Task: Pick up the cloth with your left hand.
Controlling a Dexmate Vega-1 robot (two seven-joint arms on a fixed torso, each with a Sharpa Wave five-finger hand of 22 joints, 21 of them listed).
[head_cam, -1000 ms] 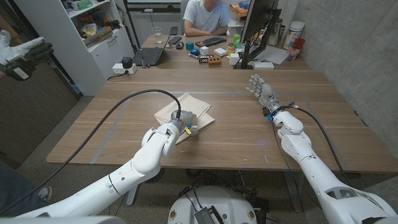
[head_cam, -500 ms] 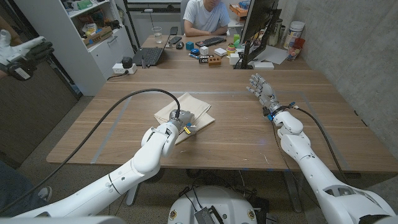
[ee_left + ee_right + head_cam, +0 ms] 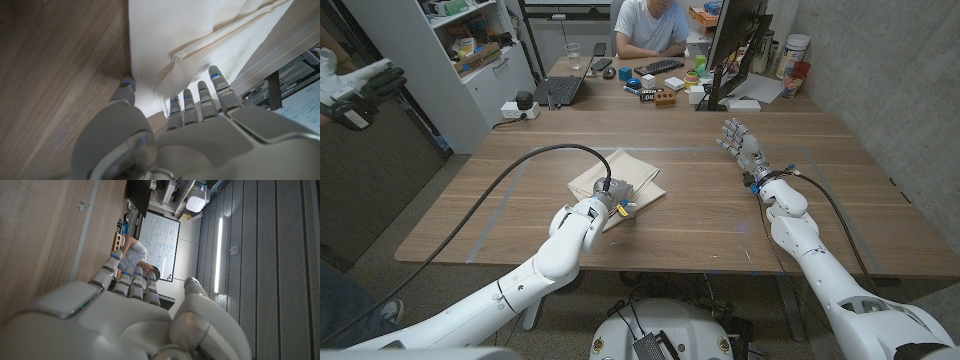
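A beige folded cloth (image 3: 620, 176) lies on the wooden table (image 3: 700, 215), a little left of the middle. My left hand (image 3: 617, 199) is down at the cloth's near edge. In the left wrist view the fingers (image 3: 201, 96) reach onto a raised fold of the cloth (image 3: 200, 35), while the thumb (image 3: 127, 85) sits beside its edge on the wood. The fingers are stretched out and apart, with nothing gripped between them. My right hand (image 3: 740, 142) stands upright over the right side of the table, fingers spread and holding nothing, well away from the cloth.
A black cable (image 3: 510, 180) arcs over the table's left part to my left arm. Behind the table's far edge are a laptop (image 3: 560, 90), a keyboard (image 3: 660, 67), small blocks, a monitor (image 3: 730, 45) and a seated person (image 3: 650, 25). A shelf (image 3: 470, 50) stands at the left.
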